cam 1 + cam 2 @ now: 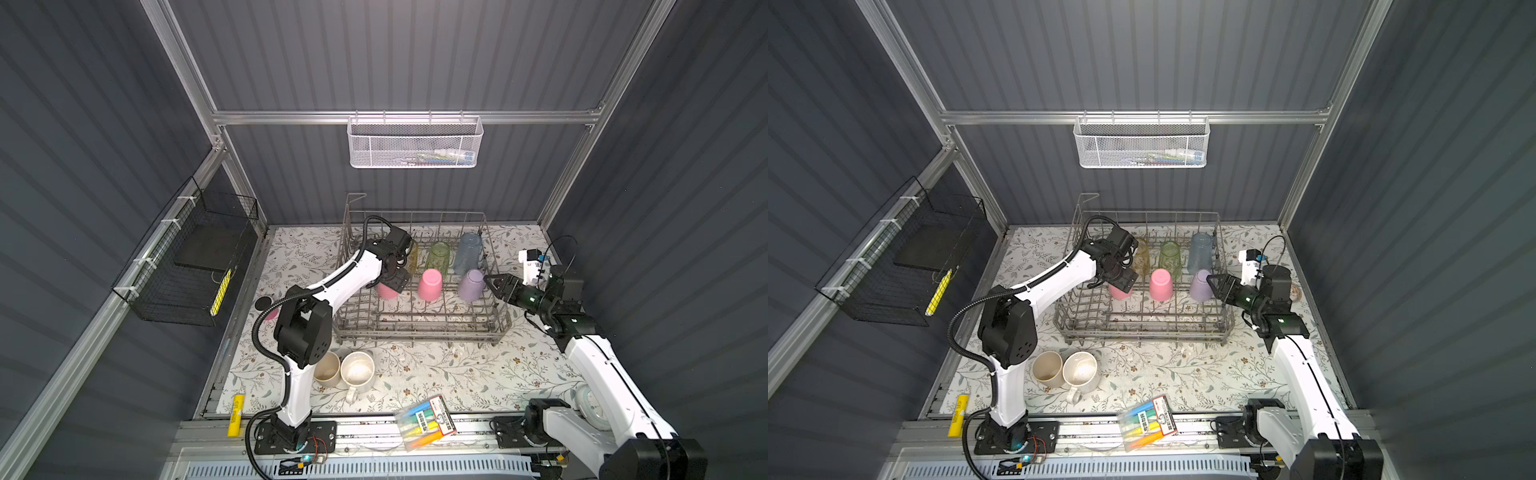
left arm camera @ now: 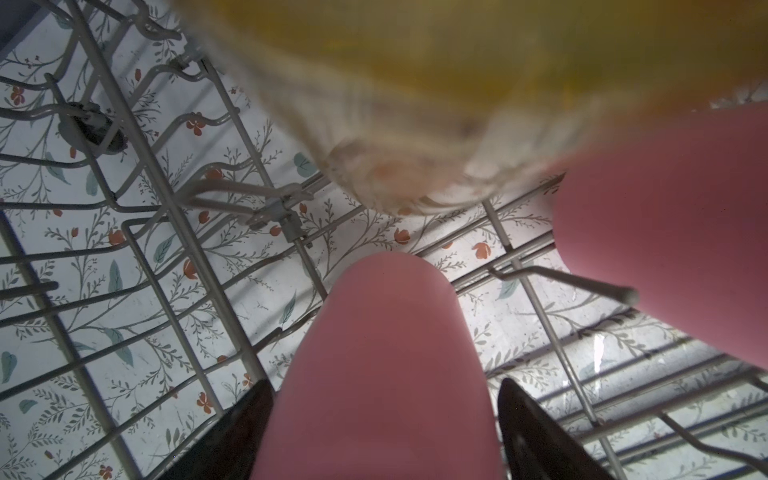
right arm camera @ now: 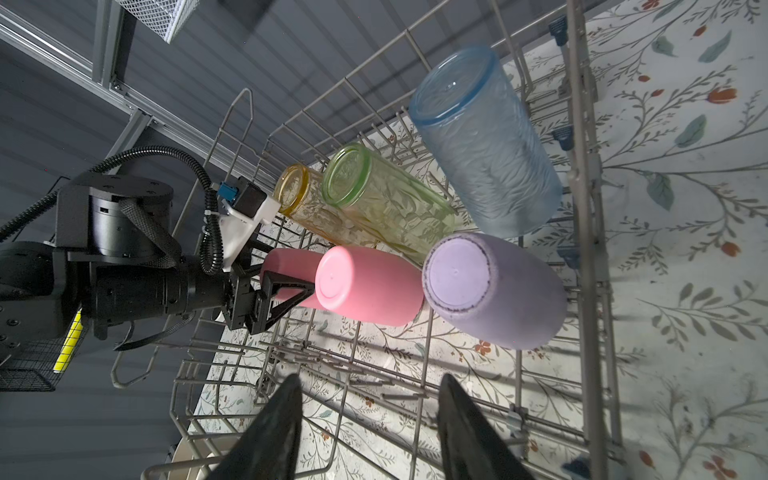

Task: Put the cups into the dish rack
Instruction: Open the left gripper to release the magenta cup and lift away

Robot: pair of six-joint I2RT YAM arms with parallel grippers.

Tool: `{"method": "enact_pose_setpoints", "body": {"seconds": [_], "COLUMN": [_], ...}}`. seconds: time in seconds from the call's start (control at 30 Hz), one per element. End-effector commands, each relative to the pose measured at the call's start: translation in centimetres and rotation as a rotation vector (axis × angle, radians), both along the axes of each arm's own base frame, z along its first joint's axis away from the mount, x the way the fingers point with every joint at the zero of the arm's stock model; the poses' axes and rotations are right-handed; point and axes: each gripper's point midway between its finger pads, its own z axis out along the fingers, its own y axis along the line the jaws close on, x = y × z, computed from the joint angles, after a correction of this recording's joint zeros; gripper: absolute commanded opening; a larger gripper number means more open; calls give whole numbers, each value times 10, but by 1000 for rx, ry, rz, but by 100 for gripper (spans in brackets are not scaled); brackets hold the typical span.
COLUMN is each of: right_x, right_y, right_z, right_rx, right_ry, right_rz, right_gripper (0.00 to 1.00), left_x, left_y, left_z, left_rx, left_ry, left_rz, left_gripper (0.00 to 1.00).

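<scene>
Release step: left gripper (image 1: 392, 286) jaws apart, straddling pink cup (image 2: 374, 365) seated in dish rack (image 1: 419, 332); right gripper (image 1: 492, 284) spread, empty. Next: lift clear, fetch beige tumbler (image 1: 327, 366), mug (image 1: 357, 372) off table (image 1: 457, 374).

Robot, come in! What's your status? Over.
Left gripper open around pink cup in dish rack. Right gripper open, empty. Beige tumbler, mug on table. Left elbow beside tumbler.

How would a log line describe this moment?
left gripper: open around pink cup in rack | right gripper: open, empty | loaded: six | on table: beige cup, mug
</scene>
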Motion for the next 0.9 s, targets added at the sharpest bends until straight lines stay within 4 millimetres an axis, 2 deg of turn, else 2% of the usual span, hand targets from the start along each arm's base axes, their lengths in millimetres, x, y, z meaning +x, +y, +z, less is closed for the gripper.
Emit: {"method": "enact_pose_setpoints", "body": {"seconds": [0.0,0.1,0.27,0.63,0.87], "right_x": [-1,-1,-2,-5,-15], "right_y": [0,0,0,0,11], "right_z": [0,0,1,6,21], "right_rx": [5,5,8,3,23], "right_ry": [-3,-3,-4,-20,-65], "right_rz": [5,6,7,12,84], "right_gripper": [53,54,54,56,57], "left_x": [-6,-8,-9,-17,-43], "left_y": [1,0,-6,-5,8], "left_z": [-2,6,32,119,173], "left_rx": [13,-12,-87,-262,-420], "left_ry": [18,6,-38,-244,-395], "left_rz": [4,3,-5,-21,-28], "left_gripper": [87,88,89,91,90]}}
